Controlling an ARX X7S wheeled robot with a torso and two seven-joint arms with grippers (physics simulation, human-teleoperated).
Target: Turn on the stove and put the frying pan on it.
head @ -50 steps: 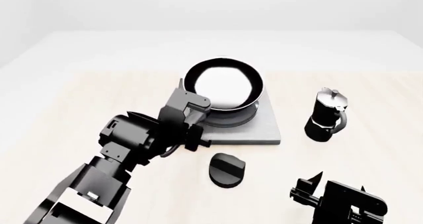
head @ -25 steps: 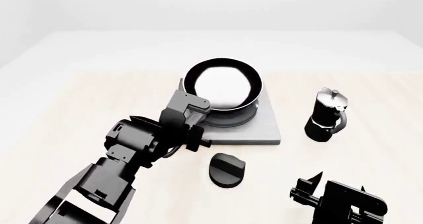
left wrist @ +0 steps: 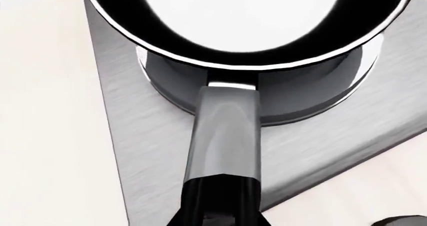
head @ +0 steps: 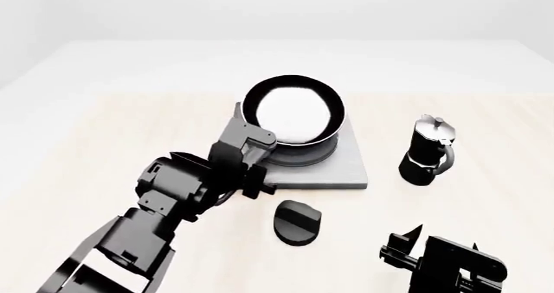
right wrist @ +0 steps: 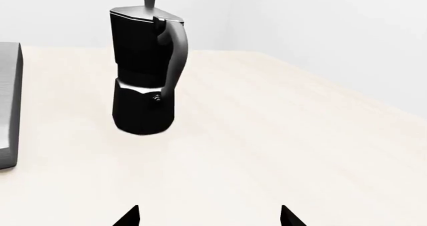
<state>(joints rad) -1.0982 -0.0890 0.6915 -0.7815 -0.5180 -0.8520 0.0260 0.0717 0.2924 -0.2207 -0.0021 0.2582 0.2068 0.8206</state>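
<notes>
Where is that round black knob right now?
In the head view, the knob lies on the table just in front of the stove, left of the moka pot.

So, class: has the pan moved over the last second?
Barely: the pan has edged slightly right on the stove, toward the moka pot.

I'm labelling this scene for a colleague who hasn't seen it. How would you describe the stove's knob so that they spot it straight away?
Start at the grey square stove plate in the middle of the pale wooden table, with the frying pan on it. Just off the plate's near edge lies the knob, a low black disc with a ridge. Unlike the tall moka pot to the plate's right, it is flat and has no handle.
</notes>
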